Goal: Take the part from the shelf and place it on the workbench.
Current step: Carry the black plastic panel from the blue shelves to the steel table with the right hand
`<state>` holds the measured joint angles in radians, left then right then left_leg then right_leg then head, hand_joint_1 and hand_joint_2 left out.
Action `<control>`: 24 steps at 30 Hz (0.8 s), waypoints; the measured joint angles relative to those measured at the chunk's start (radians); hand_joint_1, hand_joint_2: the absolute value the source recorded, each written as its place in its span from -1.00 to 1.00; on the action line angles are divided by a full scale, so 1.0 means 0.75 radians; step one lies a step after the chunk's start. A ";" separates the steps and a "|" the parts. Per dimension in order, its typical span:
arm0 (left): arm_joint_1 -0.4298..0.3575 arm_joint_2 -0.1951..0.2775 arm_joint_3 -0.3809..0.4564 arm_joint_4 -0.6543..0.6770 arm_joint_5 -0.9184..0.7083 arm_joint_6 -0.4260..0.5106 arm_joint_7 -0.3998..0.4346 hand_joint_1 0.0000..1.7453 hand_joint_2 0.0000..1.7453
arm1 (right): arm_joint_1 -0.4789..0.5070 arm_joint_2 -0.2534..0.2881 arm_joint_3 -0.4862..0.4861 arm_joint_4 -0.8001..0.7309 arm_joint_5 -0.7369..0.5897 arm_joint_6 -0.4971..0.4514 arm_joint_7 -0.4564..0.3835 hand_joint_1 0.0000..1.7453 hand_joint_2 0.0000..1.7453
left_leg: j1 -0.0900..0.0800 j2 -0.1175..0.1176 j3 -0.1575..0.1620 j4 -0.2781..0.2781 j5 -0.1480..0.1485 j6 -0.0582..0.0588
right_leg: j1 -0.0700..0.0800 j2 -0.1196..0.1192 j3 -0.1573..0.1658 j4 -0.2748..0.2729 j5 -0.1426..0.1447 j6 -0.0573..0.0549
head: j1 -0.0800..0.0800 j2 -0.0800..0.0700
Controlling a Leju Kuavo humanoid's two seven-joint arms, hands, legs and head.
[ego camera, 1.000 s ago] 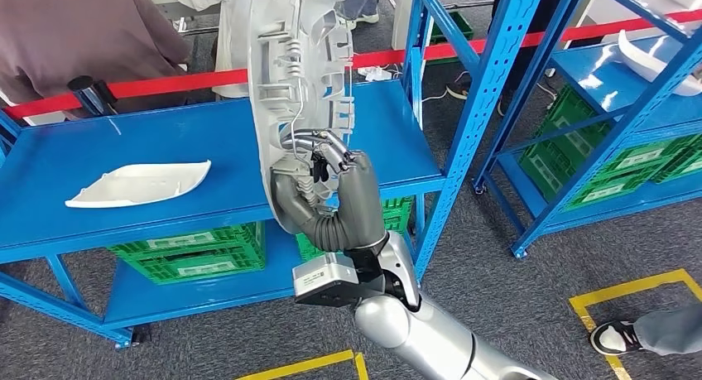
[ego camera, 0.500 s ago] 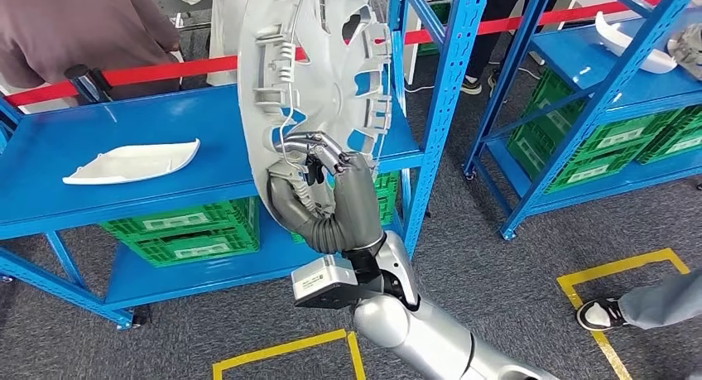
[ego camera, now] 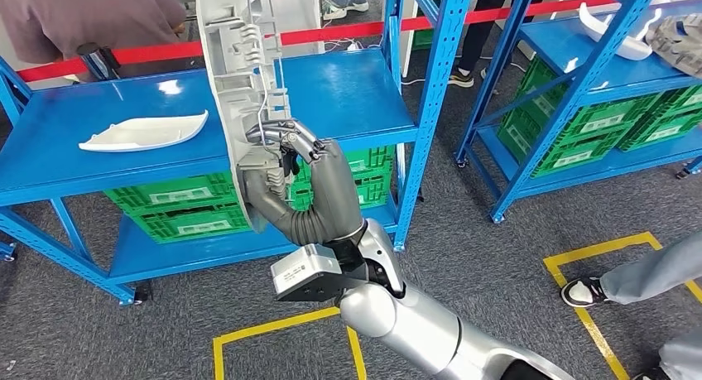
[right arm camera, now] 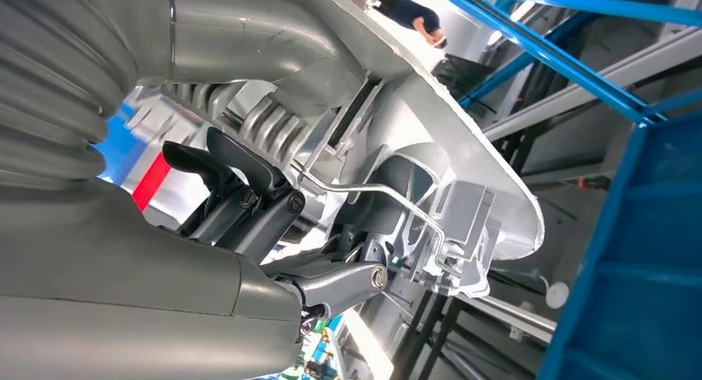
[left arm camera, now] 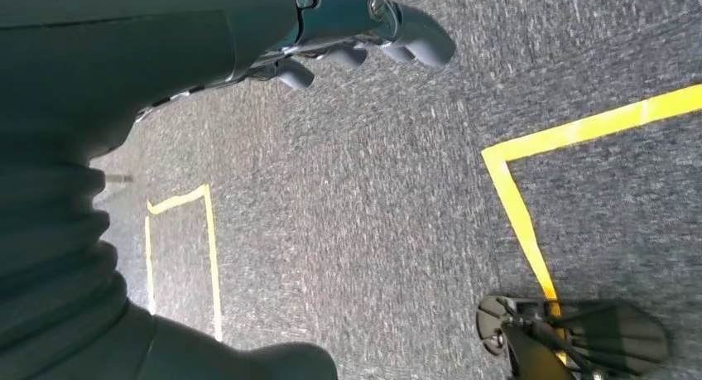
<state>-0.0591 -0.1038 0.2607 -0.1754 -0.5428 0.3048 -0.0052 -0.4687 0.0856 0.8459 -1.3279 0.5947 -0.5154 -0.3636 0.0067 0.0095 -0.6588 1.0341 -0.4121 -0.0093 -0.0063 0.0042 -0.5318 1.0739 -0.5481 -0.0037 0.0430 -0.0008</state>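
— While head view is checked: where is the part?
— Silver part upright at eleven o'clock before blue shelf, right hand gripping its lower rim.
— Wrist views?
— Right fingers clamp ribs; left hand curled, empty, above floor.

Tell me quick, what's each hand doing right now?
Left hand: holds nothing, fingers curled, hanging above the floor.
Right hand: grips the large grey wheel cover by its lower rim.
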 joint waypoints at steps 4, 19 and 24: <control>-0.011 0.001 -0.003 0.000 -0.059 -0.029 0.033 -1.00 1.00 | 0.016 -0.011 -0.004 0.004 0.037 -0.062 0.021 1.00 1.00 | 0.005 -0.006 -0.017 -0.003 0.025 -0.034 | 0.004 -0.003 0.004 -0.059 0.013 -0.037 | 0.004 0.000; -0.056 0.009 -0.005 -0.007 -0.092 -0.106 0.072 -1.00 1.00 | 0.076 -0.025 -0.060 0.000 0.099 -0.032 0.026 1.00 1.00 | -0.006 -0.013 0.229 -0.055 -0.168 0.004 | -0.001 -0.006 -0.207 -0.066 0.228 -0.001 | -0.014 0.000; -0.061 0.009 -0.005 -0.007 -0.099 -0.110 0.086 -1.00 1.00 | 0.108 -0.035 -0.079 0.000 0.113 -0.038 0.021 1.00 1.00 | 0.000 -0.001 0.132 -0.052 -0.080 0.037 | -0.005 -0.003 -0.290 0.241 -0.045 0.023 | -0.004 0.000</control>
<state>-0.1047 -0.0970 0.2567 -0.1803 -0.6174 0.2226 0.0592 -0.3880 0.0595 0.7869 -1.3283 0.6795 -0.5443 -0.3481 0.0068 0.0084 -0.5595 0.9955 -0.4720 0.0185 -0.0098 0.0018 -0.7492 1.2545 -0.5820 0.0138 0.0402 -0.0008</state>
